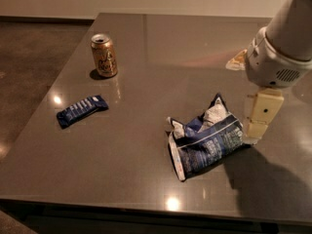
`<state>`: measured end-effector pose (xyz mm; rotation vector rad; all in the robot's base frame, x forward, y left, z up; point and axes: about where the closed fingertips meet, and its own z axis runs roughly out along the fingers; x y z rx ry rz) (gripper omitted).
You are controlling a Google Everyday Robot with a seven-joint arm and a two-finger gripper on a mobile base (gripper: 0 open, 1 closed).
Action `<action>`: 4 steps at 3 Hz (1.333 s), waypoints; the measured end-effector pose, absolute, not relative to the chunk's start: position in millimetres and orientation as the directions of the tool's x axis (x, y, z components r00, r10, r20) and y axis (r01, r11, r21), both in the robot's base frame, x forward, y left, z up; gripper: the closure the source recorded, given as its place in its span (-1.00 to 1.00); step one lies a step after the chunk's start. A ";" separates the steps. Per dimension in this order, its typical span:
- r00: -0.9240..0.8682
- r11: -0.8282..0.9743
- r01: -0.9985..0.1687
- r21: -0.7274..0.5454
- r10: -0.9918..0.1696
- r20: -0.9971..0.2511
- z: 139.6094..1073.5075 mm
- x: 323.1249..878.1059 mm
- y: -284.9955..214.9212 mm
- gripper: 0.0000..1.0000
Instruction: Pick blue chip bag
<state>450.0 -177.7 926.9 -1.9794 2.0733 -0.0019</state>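
Observation:
The blue chip bag (207, 139) lies crumpled on the grey table (146, 52), right of centre, dark blue with white lettering and white edges. My gripper (259, 118) hangs from the white arm (282, 48) at the right, just beside the bag's right end and low over the table. It holds nothing that I can see.
A gold drink can (104, 55) stands upright at the back left. A small flat dark-blue bar wrapper (82, 109) lies at the left. The table's front edge runs along the bottom and its left edge slants past the wrapper, with floor beyond.

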 end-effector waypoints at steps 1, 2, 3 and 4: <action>0.070 -0.044 -0.991 -0.130 -0.976 -0.206 895.9 449.3 -156.5 -1.00; 0.129 -0.113 -0.990 -0.087 -0.969 -0.209 879.6 444.0 -146.7 -1.00; 0.178 -0.171 -0.984 -0.054 -0.962 -0.205 863.2 440.7 -137.1 -1.00; 0.195 -0.190 -0.981 -0.041 -0.962 -0.192 854.5 443.2 -136.8 -0.63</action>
